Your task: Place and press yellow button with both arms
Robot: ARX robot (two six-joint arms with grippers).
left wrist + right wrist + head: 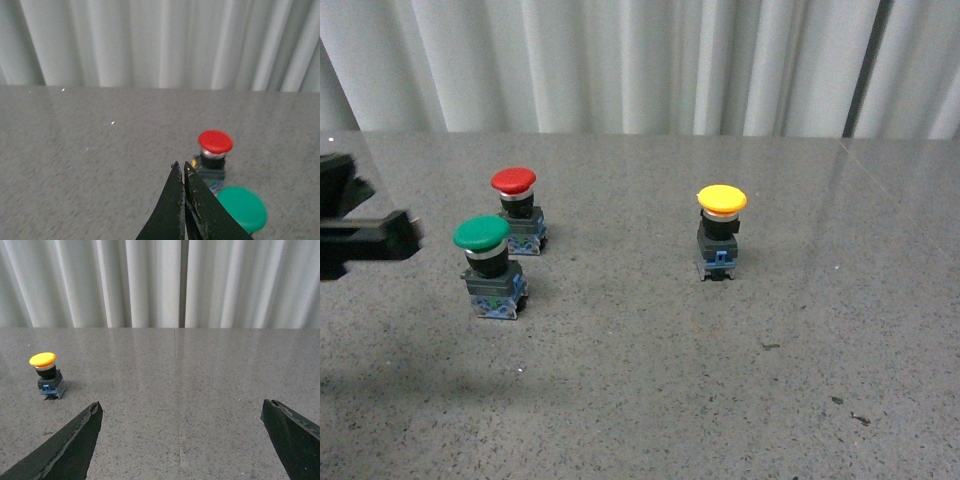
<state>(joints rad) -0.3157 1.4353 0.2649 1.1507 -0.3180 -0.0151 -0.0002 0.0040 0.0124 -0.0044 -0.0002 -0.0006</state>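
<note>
The yellow button (721, 232) stands upright on the grey speckled desk (640, 400), right of centre and well apart from the red button (516, 208) and green button (486, 265) at left. The left tool (180, 167) hovers clenched and empty, fingers pressed together, near the green button. The right tool (181, 404) hangs spread wide, with the yellow button well ahead of it, untouched.

Yellow button (46, 375) upright on the grey table (210, 385), beyond the right end effector (180, 404) (fingers (70, 450) wide apart).
</note>
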